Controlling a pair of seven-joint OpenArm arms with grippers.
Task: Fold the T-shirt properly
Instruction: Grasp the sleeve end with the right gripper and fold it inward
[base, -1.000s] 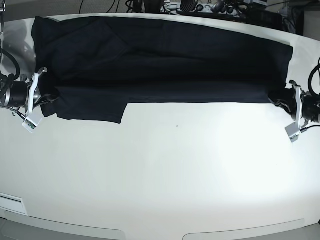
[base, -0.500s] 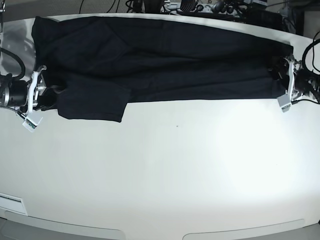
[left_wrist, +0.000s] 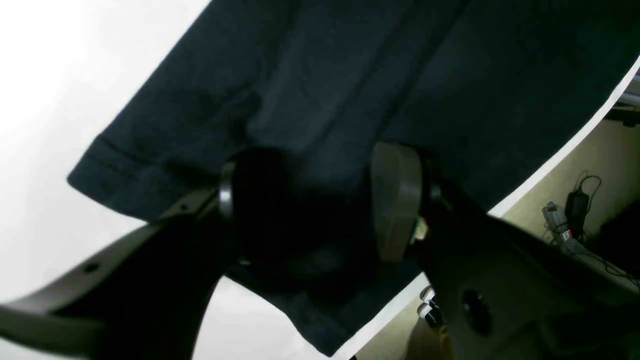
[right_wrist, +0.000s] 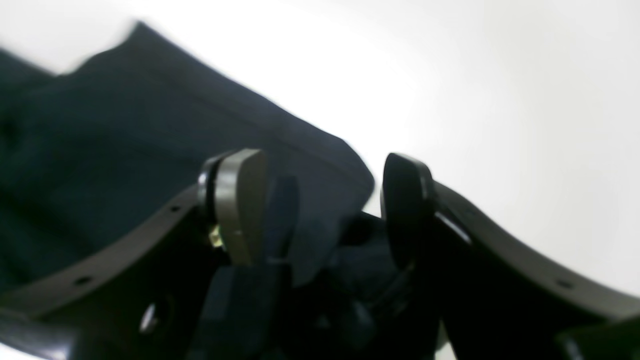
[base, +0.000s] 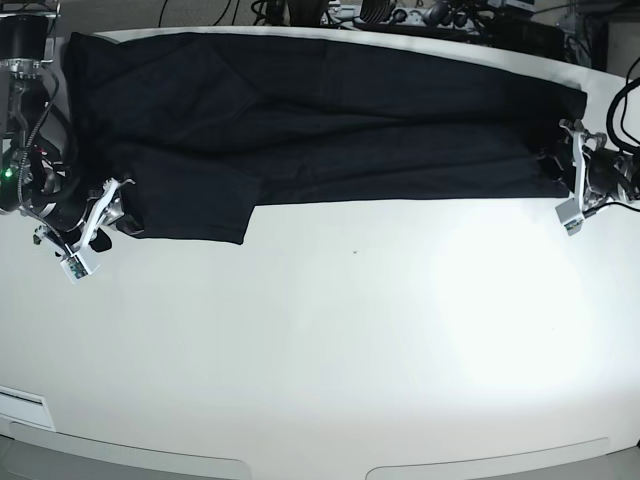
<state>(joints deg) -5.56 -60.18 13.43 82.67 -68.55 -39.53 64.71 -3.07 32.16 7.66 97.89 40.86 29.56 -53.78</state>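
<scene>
Worktop (base: 340, 350), white and bare across its near half, carries the T-shirt (base: 320, 120) along its far edge, where the black cloth lies as a long folded band running from one side to the other. One short sleeve (base: 190, 205) juts toward the near side, just beside the right jaws. Right jaws (base: 100, 220) stand spread at the sleeve end of the band; in the right wrist view (right_wrist: 320, 210) a hemmed fold of cloth reaches into the gap between the two pads, and neither pad presses on it. White worktop shows beyond the far pad. Left jaws (base: 572, 170) stand spread at the opposite end of the band. In the left wrist view (left_wrist: 310, 200) dark cloth lies under and between the two pads, its hemmed corner (left_wrist: 107, 170) lying flat to one side of the jaws and a second edge running off beyond the other pad, close to the rim of the worktop. Whether the pads touch the cloth there cannot be told. Cables (base: 400, 15) and dark equipment lie beyond the far rim.
</scene>
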